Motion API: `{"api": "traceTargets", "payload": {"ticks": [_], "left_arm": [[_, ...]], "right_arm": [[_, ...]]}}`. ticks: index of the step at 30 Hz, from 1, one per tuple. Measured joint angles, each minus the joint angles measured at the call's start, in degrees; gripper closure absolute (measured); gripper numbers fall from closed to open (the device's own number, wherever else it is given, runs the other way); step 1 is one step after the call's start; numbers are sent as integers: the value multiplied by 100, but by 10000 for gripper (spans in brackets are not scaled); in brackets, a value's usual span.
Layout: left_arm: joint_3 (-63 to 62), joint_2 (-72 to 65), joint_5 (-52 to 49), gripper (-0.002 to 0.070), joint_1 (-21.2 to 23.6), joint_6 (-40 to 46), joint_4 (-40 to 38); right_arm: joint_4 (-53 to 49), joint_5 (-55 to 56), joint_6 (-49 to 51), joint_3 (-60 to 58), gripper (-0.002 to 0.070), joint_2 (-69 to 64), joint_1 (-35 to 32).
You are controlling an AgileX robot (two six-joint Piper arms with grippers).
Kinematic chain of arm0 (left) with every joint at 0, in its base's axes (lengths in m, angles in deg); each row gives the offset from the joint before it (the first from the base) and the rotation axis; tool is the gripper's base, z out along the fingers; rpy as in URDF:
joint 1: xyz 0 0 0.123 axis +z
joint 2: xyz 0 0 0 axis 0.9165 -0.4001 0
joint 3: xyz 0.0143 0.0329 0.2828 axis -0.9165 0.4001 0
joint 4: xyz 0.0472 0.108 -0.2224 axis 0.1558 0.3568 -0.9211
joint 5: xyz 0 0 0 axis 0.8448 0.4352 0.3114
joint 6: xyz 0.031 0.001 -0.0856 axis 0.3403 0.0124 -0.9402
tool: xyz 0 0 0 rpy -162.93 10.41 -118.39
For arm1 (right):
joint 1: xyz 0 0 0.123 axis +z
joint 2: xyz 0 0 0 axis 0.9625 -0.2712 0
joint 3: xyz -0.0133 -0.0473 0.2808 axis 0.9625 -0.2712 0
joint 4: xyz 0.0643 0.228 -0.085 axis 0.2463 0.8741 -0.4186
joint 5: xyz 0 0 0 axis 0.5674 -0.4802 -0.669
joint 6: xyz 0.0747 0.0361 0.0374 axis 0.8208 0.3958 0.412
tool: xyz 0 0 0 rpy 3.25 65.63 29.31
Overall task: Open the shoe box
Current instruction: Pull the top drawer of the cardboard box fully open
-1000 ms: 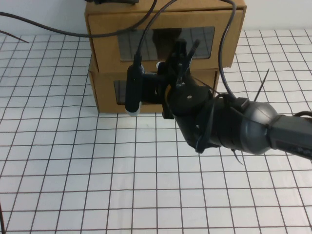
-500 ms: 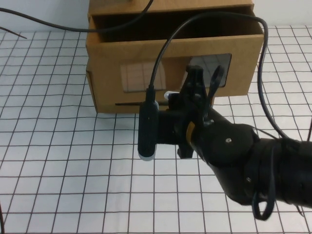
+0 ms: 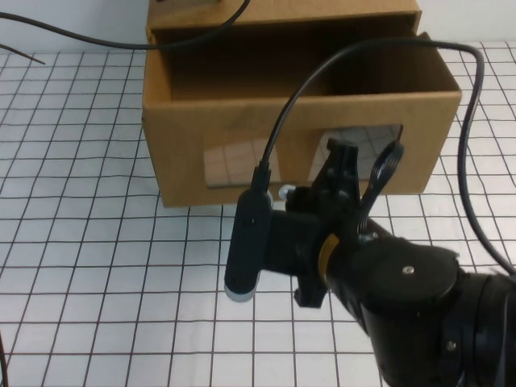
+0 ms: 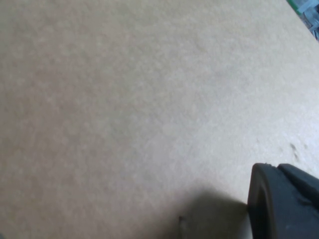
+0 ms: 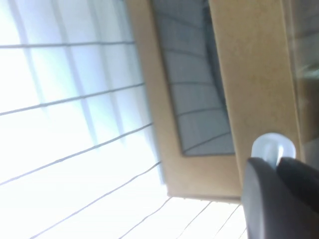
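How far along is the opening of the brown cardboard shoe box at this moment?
Done: the windowed drawer of the brown cardboard shoe box stands pulled well out toward the robot, its dark inside showing. In hand: the right gripper is shut at the drawer's front wall; it grips the small white knob there. The left gripper is close over plain cardboard. Left: perhaps a little more pull, then release.

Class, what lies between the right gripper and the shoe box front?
A small white knob shows there: in the high view the right gripper overlaps the shoe box front at its window. The left gripper is close over plain cardboard.
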Motion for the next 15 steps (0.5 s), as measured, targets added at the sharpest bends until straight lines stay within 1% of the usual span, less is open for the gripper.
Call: {"api": "traceTargets", "payload": {"ticks": [5, 11, 15], "left_arm": [[0, 0, -10, 680, 0, -57, 0], [0, 0, -10, 680, 0, -57, 0], [0, 0, -10, 680, 0, -57, 8]], "right_arm": [[590, -397, -274, 0, 669, 0, 412], [843, -749, -296, 0, 669, 0, 813], [1011, -797, -296, 0, 669, 0, 900]]}}
